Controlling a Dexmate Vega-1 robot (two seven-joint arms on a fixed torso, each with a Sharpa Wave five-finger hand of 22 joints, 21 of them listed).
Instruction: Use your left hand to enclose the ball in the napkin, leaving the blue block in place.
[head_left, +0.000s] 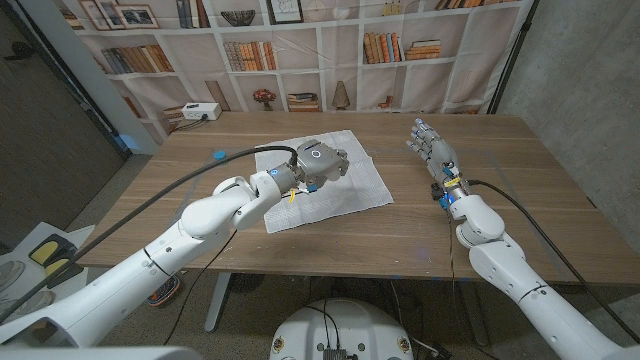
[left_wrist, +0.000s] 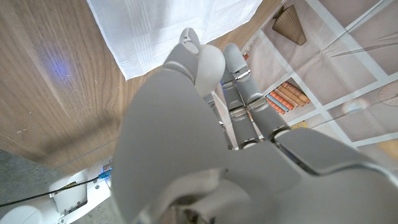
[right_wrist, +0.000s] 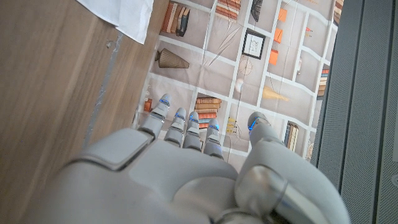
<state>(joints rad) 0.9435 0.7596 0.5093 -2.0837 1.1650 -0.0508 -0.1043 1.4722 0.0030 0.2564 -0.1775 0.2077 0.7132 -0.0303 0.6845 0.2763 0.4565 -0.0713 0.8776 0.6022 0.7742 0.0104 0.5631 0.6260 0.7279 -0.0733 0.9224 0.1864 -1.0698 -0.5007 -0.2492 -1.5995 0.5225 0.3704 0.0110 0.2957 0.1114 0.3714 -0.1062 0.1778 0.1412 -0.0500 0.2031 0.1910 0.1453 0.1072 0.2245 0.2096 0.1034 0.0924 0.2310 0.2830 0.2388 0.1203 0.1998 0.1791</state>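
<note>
The white cloth napkin (head_left: 335, 180) lies spread almost flat in the middle of the wooden worktop (head_left: 500, 170), nearer its far edge, its corners still out and one corner pointing toward the near edge; no fold has been made, so the enclosing step looks barely begun. The robot's left hand (head_left: 322, 162) hovers over the napkin's middle, back upward; its fingers (left_wrist: 239, 74) are curled around a white ball in the left wrist view. The right hand (head_left: 430, 140) stands upright near the worktop's right side, well apart from the napkin, its fingers (right_wrist: 186, 124) spread and holding nothing. A small blue thing (head_left: 219, 156) sits near the worktop's far left edge, apart from the napkin; it is likely the blue block, though too small to be sure. The ball is held in the left hand. The next move, as I judge it, calls for the left hand to set the ball down on the napkin and let go, keeping clear of the blue thing.
</note>
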